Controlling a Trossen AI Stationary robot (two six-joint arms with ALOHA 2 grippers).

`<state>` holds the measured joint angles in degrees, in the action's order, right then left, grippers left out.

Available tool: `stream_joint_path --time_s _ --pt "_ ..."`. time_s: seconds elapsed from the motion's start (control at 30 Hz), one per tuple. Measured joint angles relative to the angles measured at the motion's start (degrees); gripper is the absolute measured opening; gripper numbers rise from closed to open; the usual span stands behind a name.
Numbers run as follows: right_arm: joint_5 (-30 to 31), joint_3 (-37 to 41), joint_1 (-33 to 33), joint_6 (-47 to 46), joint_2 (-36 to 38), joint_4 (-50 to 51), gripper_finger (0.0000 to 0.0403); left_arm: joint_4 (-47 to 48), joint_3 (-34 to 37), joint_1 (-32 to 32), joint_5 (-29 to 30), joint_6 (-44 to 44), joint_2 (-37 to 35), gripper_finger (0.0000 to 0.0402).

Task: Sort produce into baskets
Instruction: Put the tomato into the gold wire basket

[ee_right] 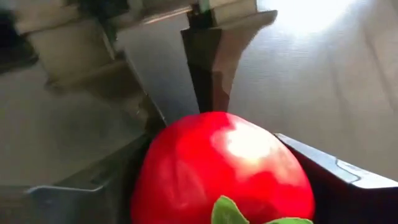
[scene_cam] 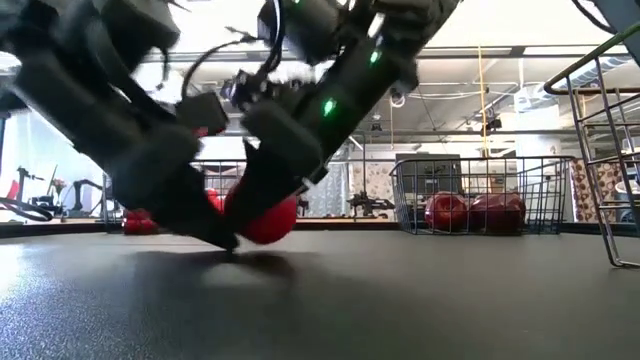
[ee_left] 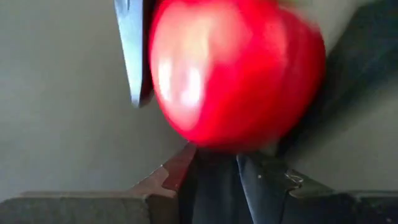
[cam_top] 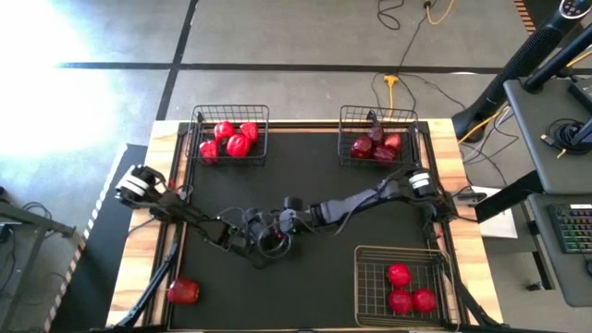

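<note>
A round red tomato with a green top sits at the middle of the black mat, also shown in the high view and the low view. My right gripper reaches in from the table's right and is shut on it. My left gripper comes from the table's left, its fingers almost together, the tips right at the tomato's opposite side. Three black wire baskets stand at the far left, far right and near right. My right gripper pinches the tomato's two sides between its two fingers, low and slanting in from the table's right. The green top faces back along the fingers. The tomato's underside is on the mat or just above it. My left gripper's fingertips stand at the tomato's side; I cannot tell whether they touch it.
The far left basket holds red peppers, the far right one dark maroon fruits, the near right one three tomatoes. One loose red piece lies at the table's near left corner. Both arms cross the mat's middle.
</note>
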<state>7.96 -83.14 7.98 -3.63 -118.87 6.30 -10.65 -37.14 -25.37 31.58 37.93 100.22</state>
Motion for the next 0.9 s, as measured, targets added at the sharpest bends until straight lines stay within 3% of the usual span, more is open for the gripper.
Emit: stream_joint_path --time_s 0.13,0.4,0.5,0.7,0.83,0.9 --pt "0.2 -0.1 3.8 -3.0 5.9 12.1 0.0287 11.4 -3.1 -5.2 1.0 3.5 -3.1 0.0098" --pt "0.5 -0.2 21.0 -17.0 21.5 25.4 0.0286 15.8 -5.8 -15.2 20.0 7.0 -5.7 0.0098" --pt "2.5 -0.3 27.2 -28.9 27.3 29.4 0.0286 15.8 -6.8 -16.5 26.2 6.6 -5.1 0.0098" --pt "11.6 -0.2 39.3 -58.0 32.7 44.4 0.0293 16.0 -11.1 -15.9 26.8 -3.8 -4.8 0.0089" --pt "10.3 0.2 44.3 -78.6 31.1 57.9 0.029 15.7 -14.0 -15.1 26.8 -12.1 -4.7 0.0082" --pt "5.3 1.0 45.2 -85.7 29.6 63.0 0.0292 15.7 -15.0 -14.3 27.0 -13.7 -4.7 0.0079"
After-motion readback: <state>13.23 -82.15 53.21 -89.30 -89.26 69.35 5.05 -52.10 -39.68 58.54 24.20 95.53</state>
